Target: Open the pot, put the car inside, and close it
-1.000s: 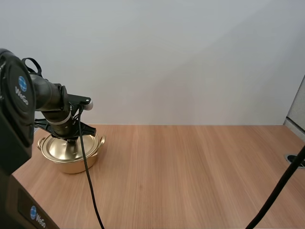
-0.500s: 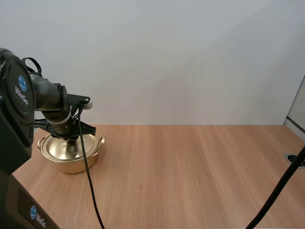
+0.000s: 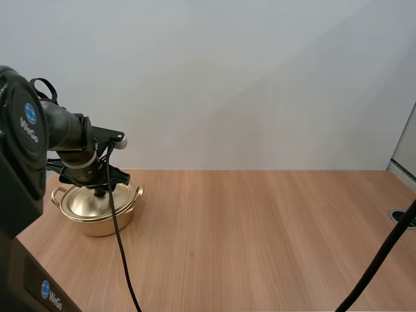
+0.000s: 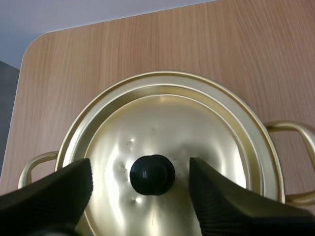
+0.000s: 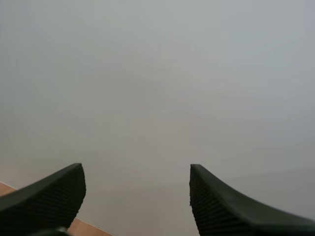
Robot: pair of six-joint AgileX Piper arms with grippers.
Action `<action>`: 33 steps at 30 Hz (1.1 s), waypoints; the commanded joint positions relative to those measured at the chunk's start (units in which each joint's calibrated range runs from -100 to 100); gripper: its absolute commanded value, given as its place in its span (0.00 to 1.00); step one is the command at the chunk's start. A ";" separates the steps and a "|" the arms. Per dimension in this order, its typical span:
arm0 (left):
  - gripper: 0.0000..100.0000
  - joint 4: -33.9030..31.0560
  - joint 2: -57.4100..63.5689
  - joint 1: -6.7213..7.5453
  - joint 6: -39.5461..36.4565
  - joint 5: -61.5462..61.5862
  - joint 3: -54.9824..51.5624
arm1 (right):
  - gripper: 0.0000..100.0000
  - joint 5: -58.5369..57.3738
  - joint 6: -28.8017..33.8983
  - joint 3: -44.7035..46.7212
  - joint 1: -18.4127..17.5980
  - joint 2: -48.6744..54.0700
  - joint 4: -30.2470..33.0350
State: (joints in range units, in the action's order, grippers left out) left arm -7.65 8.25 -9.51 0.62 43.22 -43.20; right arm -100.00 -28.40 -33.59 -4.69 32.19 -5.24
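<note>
A golden pot (image 3: pixel 97 221) stands at the table's far left with its lid (image 3: pixel 86 203) seated on it. My left gripper (image 3: pixel 101 190) hangs tilted over the lid. In the left wrist view the left gripper (image 4: pixel 140 168) is open, one finger on each side of the lid's black knob (image 4: pixel 152 174) with a gap on both sides. The lid (image 4: pixel 197 128) lies flat inside the pot's rim (image 4: pixel 74 145). My right gripper (image 5: pixel 137 172) is open with nothing between its fingers, facing a plain wall.
The pot sits close to the table's rounded left corner (image 4: pixel 34 49). Its two loop handles (image 4: pixel 295 129) stick out sideways. Bare wooden tabletop (image 3: pixel 260 234) stretches to the right of the pot.
My left gripper's fingers have spread apart from the lid's knob. The lid and pot have stayed in place.
</note>
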 commanded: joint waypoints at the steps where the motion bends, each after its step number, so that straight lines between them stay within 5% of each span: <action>1: 1.00 -0.34 0.27 0.00 0.08 -0.67 0.03 | 1.00 0.00 -0.10 0.07 0.03 0.03 -0.38; 17: 1.00 -4.63 1.56 0.00 -1.84 -2.81 3.85 | 1.00 0.00 -0.71 0.07 0.03 0.03 -0.89; 26: 1.00 -4.63 1.56 0.00 4.91 0.52 4.11 | 1.00 0.00 -0.71 0.07 0.03 0.03 -0.89; 33: 1.00 -4.63 1.56 0.00 -1.81 5.94 12.69 | 1.00 0.00 -0.71 0.07 0.03 0.03 2.20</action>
State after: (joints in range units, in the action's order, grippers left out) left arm -12.28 9.80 -9.51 2.53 47.77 -34.45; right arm -100.00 -29.08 -33.59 -4.69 32.19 -3.71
